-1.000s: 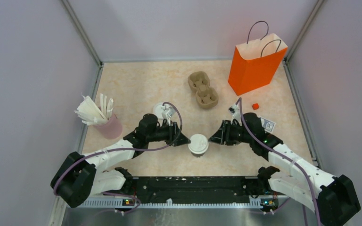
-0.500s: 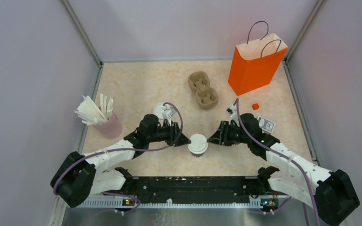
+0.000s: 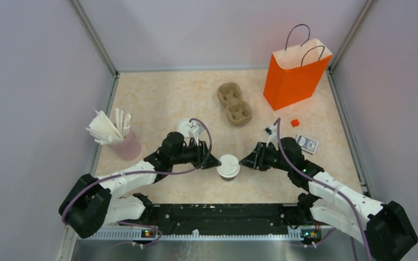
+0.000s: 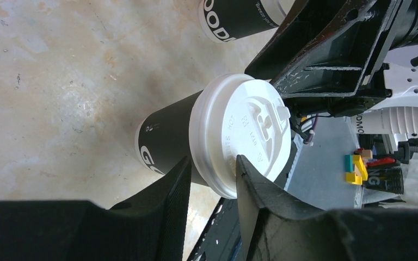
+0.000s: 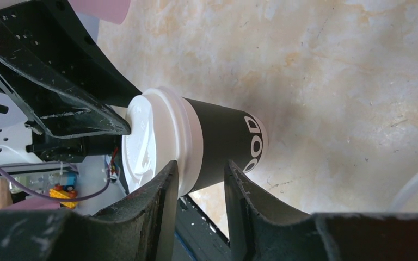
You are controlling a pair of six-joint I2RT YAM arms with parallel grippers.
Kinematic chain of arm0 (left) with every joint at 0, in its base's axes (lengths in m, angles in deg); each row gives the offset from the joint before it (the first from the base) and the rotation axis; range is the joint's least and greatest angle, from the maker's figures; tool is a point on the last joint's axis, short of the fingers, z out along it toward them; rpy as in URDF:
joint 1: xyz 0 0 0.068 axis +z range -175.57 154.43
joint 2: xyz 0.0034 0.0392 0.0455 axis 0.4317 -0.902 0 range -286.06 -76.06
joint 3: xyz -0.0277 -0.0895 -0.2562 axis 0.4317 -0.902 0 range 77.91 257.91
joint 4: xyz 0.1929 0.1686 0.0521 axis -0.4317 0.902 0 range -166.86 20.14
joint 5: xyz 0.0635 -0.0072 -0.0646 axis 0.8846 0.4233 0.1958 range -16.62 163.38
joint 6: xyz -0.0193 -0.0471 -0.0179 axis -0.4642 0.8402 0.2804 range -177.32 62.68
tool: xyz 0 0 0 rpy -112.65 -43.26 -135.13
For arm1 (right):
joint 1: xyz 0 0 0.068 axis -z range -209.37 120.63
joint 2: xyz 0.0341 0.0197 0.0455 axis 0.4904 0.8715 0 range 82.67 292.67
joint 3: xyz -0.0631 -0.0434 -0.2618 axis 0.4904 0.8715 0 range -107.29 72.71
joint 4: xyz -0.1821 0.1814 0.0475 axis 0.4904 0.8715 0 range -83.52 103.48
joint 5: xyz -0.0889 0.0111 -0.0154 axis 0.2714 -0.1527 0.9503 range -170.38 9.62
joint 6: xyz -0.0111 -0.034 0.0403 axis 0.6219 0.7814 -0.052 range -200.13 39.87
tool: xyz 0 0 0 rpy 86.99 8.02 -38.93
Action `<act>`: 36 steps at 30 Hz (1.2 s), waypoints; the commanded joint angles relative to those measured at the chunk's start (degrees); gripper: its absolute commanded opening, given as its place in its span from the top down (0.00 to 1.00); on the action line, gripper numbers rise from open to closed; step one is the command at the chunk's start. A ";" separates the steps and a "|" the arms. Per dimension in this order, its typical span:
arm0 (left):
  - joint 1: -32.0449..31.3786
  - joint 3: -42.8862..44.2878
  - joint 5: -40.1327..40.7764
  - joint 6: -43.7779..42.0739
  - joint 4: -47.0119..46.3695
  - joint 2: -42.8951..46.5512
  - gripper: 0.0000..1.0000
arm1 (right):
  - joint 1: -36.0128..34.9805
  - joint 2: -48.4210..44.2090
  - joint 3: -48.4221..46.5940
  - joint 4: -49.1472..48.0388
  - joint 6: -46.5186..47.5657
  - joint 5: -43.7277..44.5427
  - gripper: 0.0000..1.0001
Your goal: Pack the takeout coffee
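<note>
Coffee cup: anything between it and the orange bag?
Only the right gripper, close against the cup on its bag-facing side. In the top view, the pulp tray lies left of the straight line to the orange bag.

The takeout coffee [image 3: 229, 166], a black paper cup with white lettering and a round white lid [image 4: 239, 136], stands upright on the tabletop [image 3: 163, 98], near its front edge.

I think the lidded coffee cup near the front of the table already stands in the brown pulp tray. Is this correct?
Not correct. The coffee cup stands on the table itself, apart from the brown pulp tray, which lies farther back. The top external view shows this. The cup is lidded and near the front, as you say.
</note>
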 commanded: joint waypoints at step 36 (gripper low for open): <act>-1.14 2.21 6.59 -8.09 9.65 -1.81 0.60 | -2.46 2.03 -13.64 9.91 10.33 0.87 0.43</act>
